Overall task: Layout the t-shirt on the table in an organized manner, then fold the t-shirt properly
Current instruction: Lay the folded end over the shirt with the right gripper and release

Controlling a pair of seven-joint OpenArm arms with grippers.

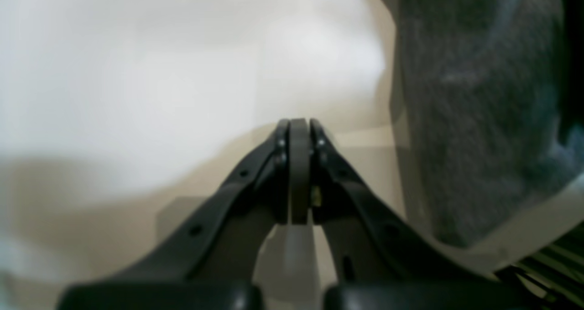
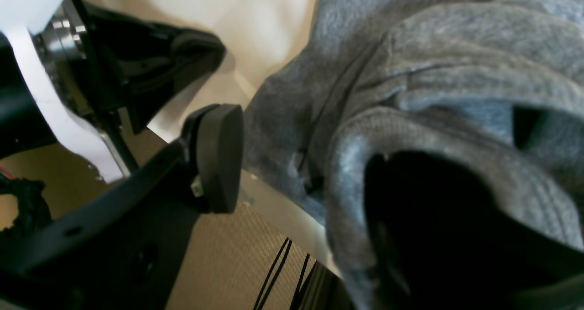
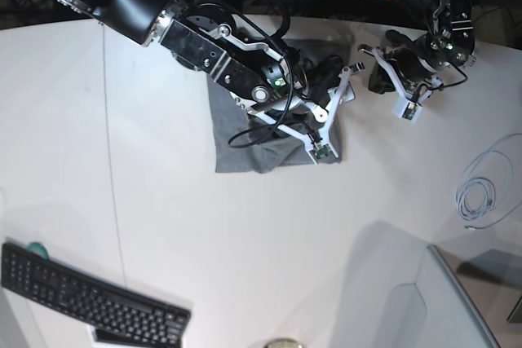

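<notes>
Tabletop [image 3: 163,226]: white, wide bare stretch on the near side and to the base view's left; curved far edge runs just behind the arms. I see a thin dark seam down the left part.

T-shirt [image 3: 245,140]: grey, bunched in a rough rectangle near the far edge, centre of the tabletop. My right arm [image 3: 204,34] lies across its upper part and hides it, so I cannot tell neckline from sleeves or hem. Right wrist view shows thick rolled folds with a dark hollow between them, one edge close to the tabletop's rim; much of it is blurred.

Right gripper [image 3: 330,79]: sits over the shirt's near right corner. In its wrist view one finger pad [image 2: 219,157] stands clear of the cloth, the other is lost under the folds; fingers spread wide, nothing clearly pinched.

Left gripper [image 1: 299,127]: just off the shirt's right side, above bare tabletop, fingers pressed together on nothing. Wrist view soft and out of focus.

Keyboard [image 3: 90,299]: black, near left corner, partly cut off by the frame.

Coiled white cable [image 3: 481,193]: right side, well apart from the shirt.
</notes>
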